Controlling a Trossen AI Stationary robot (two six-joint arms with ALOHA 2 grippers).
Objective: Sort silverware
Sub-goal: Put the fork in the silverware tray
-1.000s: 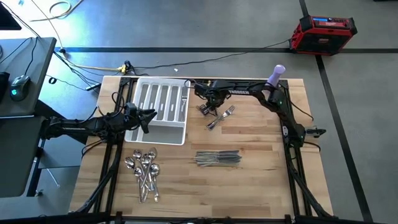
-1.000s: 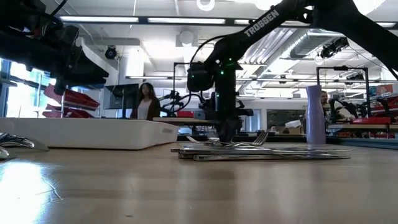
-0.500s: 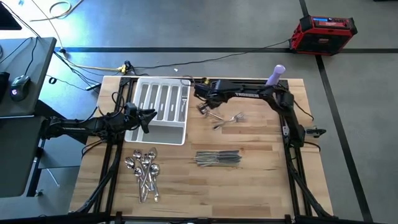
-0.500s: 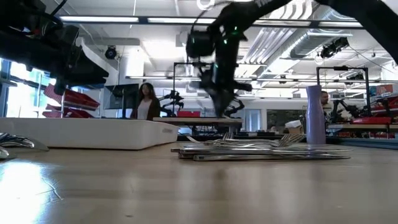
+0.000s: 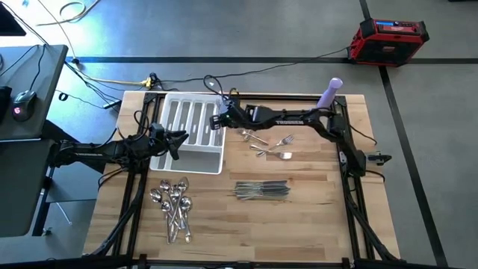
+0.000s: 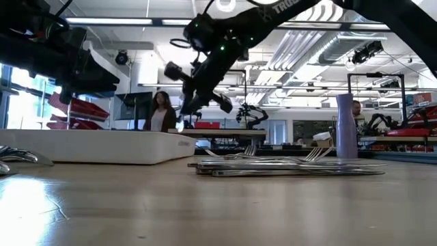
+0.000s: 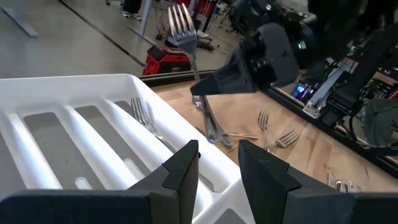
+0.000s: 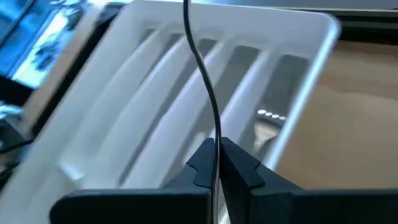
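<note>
A white tray lies at the table's far left, with one fork in a compartment. My right gripper hangs over the tray's right edge, shut on a silver fork. Loose forks lie flat on the wood right of the tray. A row of knives and a heap of spoons lie nearer the front edge. My left gripper stands open over the tray's near left part, with nothing between its fingers. My right gripper pinches the fork's handle between its two fingers, about midway along it. The fingers come from the table's right, slanting down, and lie across the fork. The fork is lifted clear and stands nearly upright, tines up, with its handle end below the fingers.
A purple bottle stands at the table's far right edge. A red case sits on the floor beyond the table. A person stands in the room behind.
My right gripper has risen from the loose forks with one fork and gone toward the table's left, over the tray's right edge, tipping and rolling on the way. The fork is now lifted clear. The forks left on the wood have shifted a little.
</note>
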